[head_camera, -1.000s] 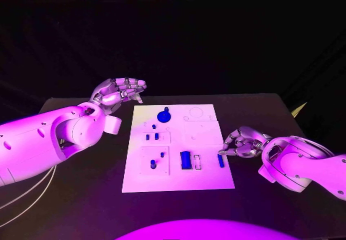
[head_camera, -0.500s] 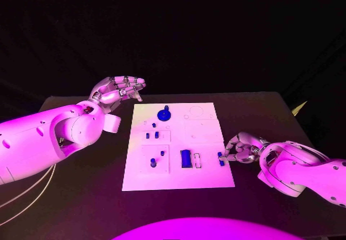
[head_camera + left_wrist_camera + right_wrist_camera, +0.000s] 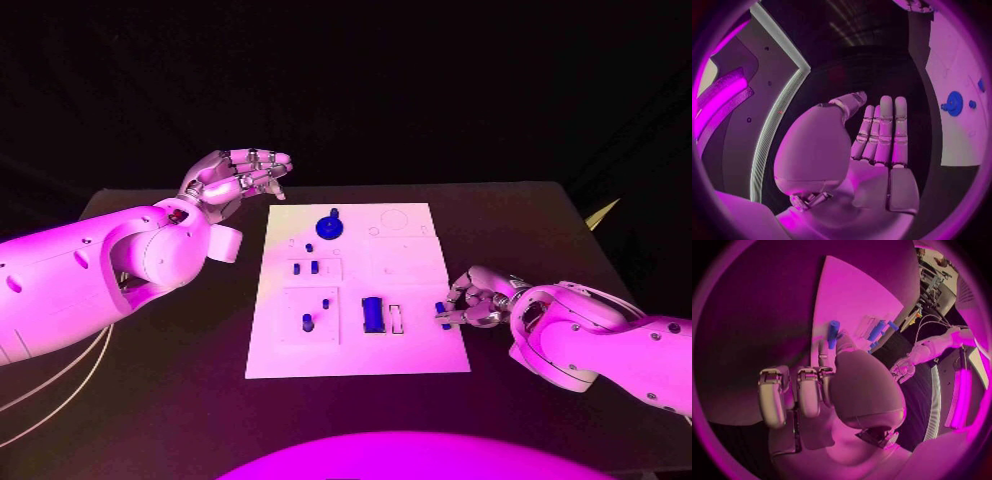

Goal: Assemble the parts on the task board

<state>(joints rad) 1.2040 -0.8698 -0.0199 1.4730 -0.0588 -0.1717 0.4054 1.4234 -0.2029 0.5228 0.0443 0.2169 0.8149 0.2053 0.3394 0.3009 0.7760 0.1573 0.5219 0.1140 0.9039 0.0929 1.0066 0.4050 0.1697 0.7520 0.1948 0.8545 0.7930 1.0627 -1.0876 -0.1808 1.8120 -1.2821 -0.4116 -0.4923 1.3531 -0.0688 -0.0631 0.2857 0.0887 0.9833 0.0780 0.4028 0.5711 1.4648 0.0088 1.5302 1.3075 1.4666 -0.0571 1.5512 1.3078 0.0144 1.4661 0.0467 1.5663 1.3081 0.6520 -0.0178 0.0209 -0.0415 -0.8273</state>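
Right hand (image 3: pixel 476 297) low at the near right edge of the task board (image 3: pixel 418 350), fingers curled around a small blue part (image 3: pixel 441 313) at the board's edge. The right wrist view shows that part (image 3: pixel 833 334) upright at the fingertips, hidden detail from the head view. Against a second ago, this hand sits lower and nearer.

Other blue parts lie mid-board; a round blue part (image 3: pixel 330 229) sits toward the far end.

Left hand (image 3: pixel 237 178) raised off the bench (image 3: pixel 173 380) beyond the board's far left corner, holding nothing. Left wrist view: fingers (image 3: pixel 882 130) extended, close together. Position unchanged.
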